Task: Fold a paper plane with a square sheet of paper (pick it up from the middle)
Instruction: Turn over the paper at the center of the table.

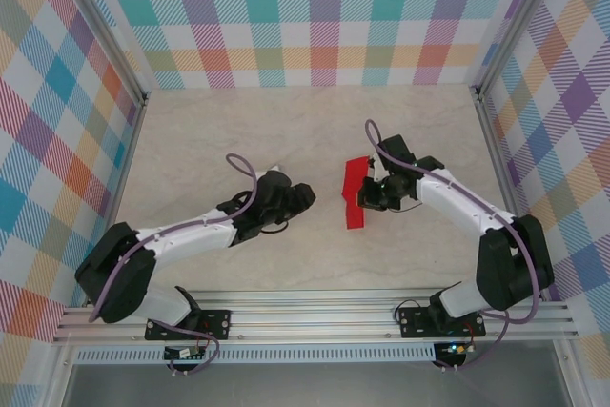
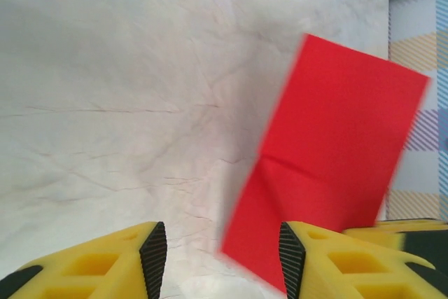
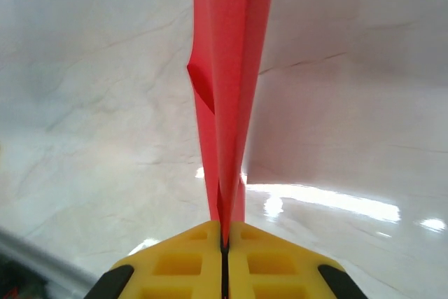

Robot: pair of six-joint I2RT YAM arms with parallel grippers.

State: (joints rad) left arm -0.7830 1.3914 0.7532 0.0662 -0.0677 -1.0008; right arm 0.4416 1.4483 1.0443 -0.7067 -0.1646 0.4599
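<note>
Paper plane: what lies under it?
The paper plane, pinched in the shut right tool, has bare table around and beneath it. From above, the sheet covers the patch directly below, so that spot is unseen.

paper plane (image 3: 227, 68) top cut off by upper edge, lower end hidden inside right tool (image 3: 224, 239)

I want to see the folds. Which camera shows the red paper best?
The left wrist view: the red paper faces it flat and large, crease visible. The right wrist view sees it edge-on, pinched in the right gripper. From above it looks small.
</note>
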